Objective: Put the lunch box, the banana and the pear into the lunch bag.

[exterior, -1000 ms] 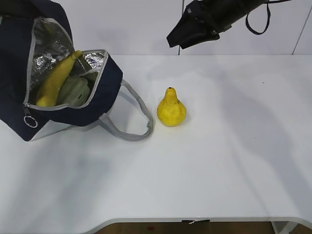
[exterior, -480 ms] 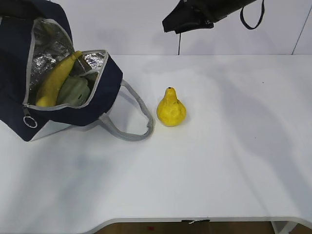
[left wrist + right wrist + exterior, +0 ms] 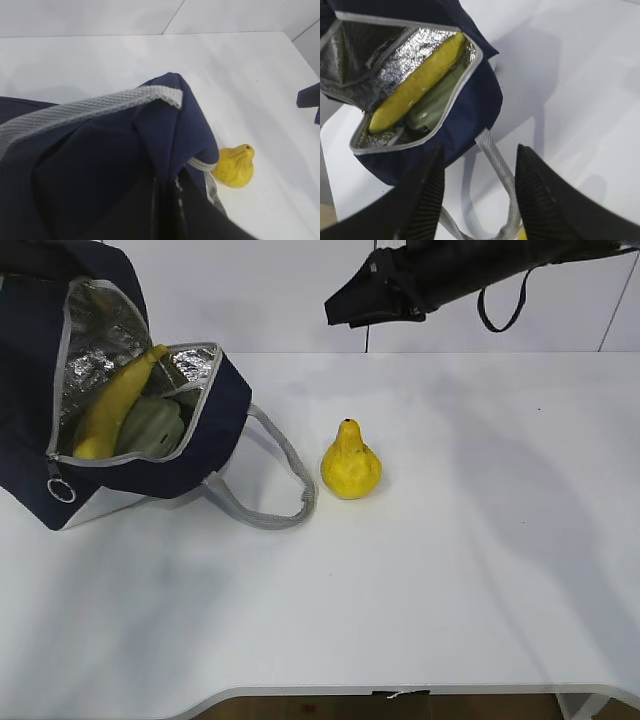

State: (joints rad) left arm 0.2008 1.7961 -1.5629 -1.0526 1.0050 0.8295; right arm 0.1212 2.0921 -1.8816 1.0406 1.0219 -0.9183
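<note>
The navy lunch bag [image 3: 205, 440] lies open at the left, showing its foil lining. The banana [image 3: 112, 408] and the sage-lidded lunch box [image 3: 152, 428] lie inside it; both also show in the right wrist view, the banana [image 3: 417, 82] above the lunch box [image 3: 432, 107]. The pear [image 3: 350, 464] stands upright on the table just right of the bag's grey handle [image 3: 270, 505]. My right gripper [image 3: 345, 308] is open and empty, high above the table behind the pear. My left gripper [image 3: 167, 200] is shut on the bag's navy fabric [image 3: 100, 165]; the pear [image 3: 236, 165] shows beyond it.
The white table [image 3: 480, 560] spreads to the right and front of the pear. A white wall stands behind the table. The bag's grey zipper ring [image 3: 62, 490] hangs at its front left corner. My left arm barely shows in the top left corner of the exterior view.
My right gripper has drifted left, high above the table. The bag, the banana, the lunch box and the pear have not moved.
</note>
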